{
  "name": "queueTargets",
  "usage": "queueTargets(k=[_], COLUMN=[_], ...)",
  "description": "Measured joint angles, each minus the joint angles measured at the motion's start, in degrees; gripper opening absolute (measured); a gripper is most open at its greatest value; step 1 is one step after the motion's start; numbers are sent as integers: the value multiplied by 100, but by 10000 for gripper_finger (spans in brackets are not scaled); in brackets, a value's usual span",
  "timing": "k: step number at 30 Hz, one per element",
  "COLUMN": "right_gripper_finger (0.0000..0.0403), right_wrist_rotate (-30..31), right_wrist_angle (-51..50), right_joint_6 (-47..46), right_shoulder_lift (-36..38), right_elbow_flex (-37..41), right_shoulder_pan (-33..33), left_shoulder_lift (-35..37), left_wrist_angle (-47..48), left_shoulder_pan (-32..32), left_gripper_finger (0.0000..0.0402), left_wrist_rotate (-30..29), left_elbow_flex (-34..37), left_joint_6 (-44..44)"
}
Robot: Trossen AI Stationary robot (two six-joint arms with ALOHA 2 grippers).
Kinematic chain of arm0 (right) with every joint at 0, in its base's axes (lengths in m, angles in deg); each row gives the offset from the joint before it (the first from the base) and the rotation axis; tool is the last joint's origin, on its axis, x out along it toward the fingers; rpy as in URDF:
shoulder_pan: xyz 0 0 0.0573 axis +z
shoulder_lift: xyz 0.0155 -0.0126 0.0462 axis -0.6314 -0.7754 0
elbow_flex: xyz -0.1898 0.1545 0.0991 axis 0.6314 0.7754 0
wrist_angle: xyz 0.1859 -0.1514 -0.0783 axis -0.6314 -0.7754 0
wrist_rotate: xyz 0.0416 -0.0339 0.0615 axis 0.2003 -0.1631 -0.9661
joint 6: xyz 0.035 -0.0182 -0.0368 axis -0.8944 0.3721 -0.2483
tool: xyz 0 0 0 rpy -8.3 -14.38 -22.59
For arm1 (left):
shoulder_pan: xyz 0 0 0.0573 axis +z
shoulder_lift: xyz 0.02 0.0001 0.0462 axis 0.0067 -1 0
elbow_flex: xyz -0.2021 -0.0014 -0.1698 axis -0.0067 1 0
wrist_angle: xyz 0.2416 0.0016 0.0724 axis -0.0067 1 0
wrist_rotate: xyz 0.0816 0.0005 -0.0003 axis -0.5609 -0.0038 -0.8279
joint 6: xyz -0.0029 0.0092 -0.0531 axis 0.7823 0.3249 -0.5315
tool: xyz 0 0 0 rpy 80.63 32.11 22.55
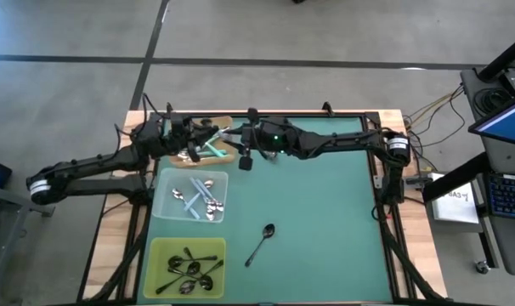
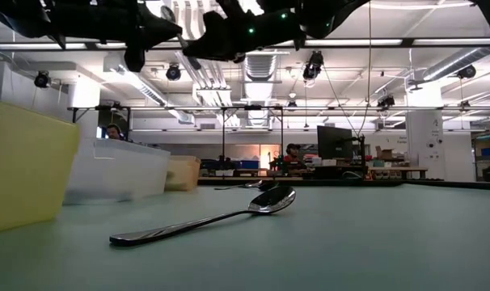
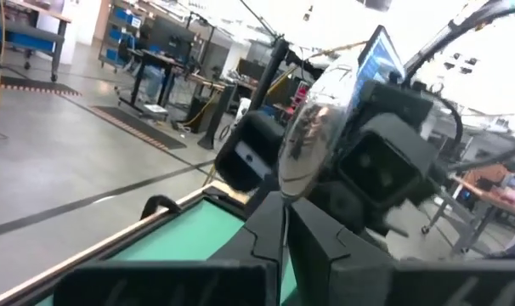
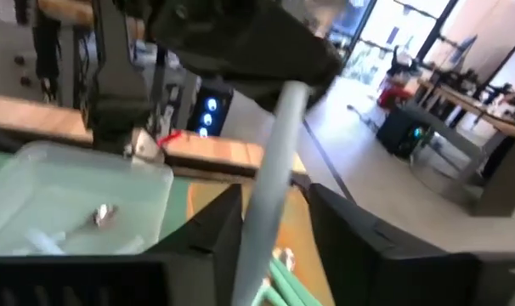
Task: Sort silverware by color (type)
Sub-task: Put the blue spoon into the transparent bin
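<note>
Seen from above, a green worktop (image 1: 325, 212) holds three trays down its left side. Both dark arms meet above the far tray (image 1: 213, 153), a tan one holding mint spoons (image 1: 213, 150).

The left tool (image 1: 200, 136) and the right tool (image 1: 240, 138) are close together over that tray, passing a single spoon between them. In the left wrist view, the left tool (image 3: 285, 223) has its fingers narrowed on the spoon, whose shiny bowl (image 3: 308, 146) stands up just in front of the right arm's housing. In the right wrist view, a pale handle (image 4: 270, 183) runs up between the right tool (image 4: 270, 229) fingers, which sit close on either side of it, toward the left tool beyond. Whether those fingers actually touch the handle cannot be told.

The middle tray (image 1: 189, 197) is clear and holds pale blue spoons (image 1: 195, 200). The near tray (image 1: 186, 267) is yellow and holds black spoons (image 1: 189, 268).

One black spoon (image 1: 262, 242) lies alone on the bare worktop, right of the two nearer trays. In the low view it (image 2: 204, 220) rests flat, bowl up and away from the camera.
</note>
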Motion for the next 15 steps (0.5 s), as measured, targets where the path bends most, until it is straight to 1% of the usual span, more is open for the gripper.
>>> queueTargets(k=[2, 4, 6, 8, 11, 13, 15], right_gripper_finger=[138, 151, 158, 158, 152, 146, 139], right_wrist_rotate=[43, 210, 474, 825, 1169, 1223, 1237], right_wrist_angle=[-338, -834, -1459, -2186, -3041, -3565, -3941], right_joint_6=[97, 158, 186, 60, -561, -1163, -1776], right_shoulder_lift=[106, 267, 399, 506, 541, 534, 469], right_elbow_flex=[0, 0, -2, -2, 0, 0, -2], right_shoulder_pan=[-5, -4, -4, -20, -111, -198, -265], left_shoulder_lift=[72, 220, 371, 513, 741, 858, 983], left_wrist_angle=[131, 407, 914, 1653, 2747, 3445, 4078], left_shoulder_pan=[0, 0, 0, -2, -8, -11, -12], left_gripper_finger=[1, 1, 1, 1, 1, 1, 0], left_wrist_rotate=[8, 45, 160, 426, 1005, 1441, 1739], left_elbow_flex=[0, 0, 0, 0, 0, 0, -3], left_joint_6=[85, 94, 9, -162, -360, -430, -452])
